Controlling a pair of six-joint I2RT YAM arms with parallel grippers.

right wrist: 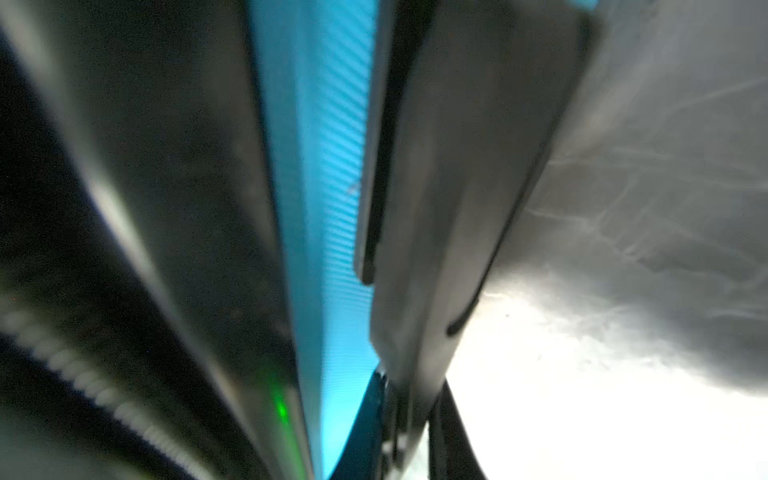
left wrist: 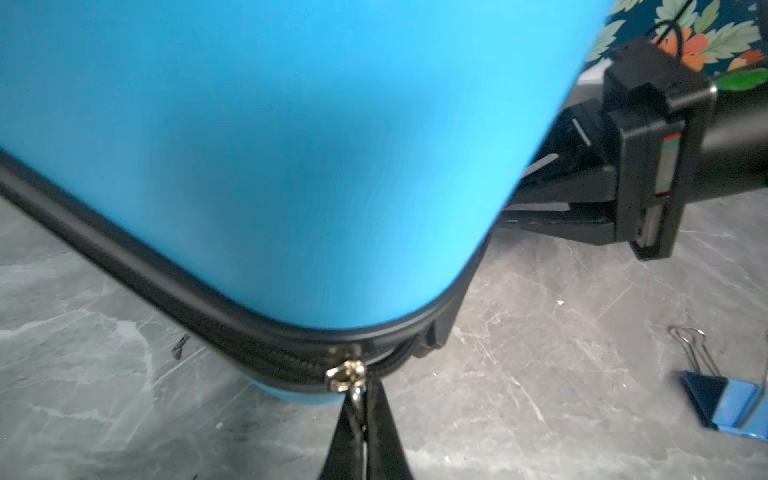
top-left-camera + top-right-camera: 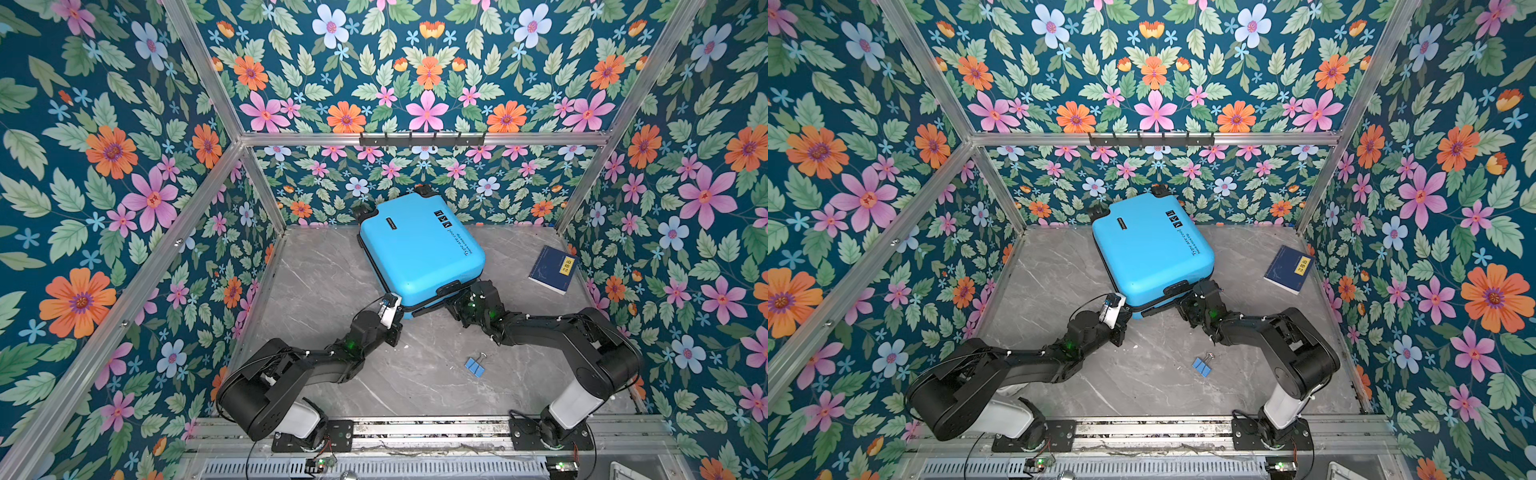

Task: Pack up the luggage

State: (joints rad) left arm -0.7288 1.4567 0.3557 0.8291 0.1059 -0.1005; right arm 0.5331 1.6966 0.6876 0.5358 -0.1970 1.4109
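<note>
**Luggage pinched at its zip, clutter clear of it**

A blue binder clip [image 3: 475, 365] lay between the arms, and a dark-blue book [image 3: 552, 269] lay well off to the right. The sky-blue luggage [image 3: 419, 245] lay shell-up at centre back. The left gripper [image 2: 359, 401] was clenched on its zipper pull [image 2: 347, 374]. The right gripper [image 3: 461, 297] was at the near edge, and its hold was unclear.

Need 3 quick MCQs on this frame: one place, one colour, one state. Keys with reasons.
1. Where is the dark-blue book? A) inside the suitcase B) on the table, right of the suitcase C) on a shelf
2. Binder clip colour? A) blue B) red C) green
3. Left tool? A) open, hovering B) shut on the book C) shut on the zipper pull

B: it lies on bare marble, apart from the suitcase.
A: blue body, silver wire handles.
C: it pinches the pull at the suitcase's corner.
</note>
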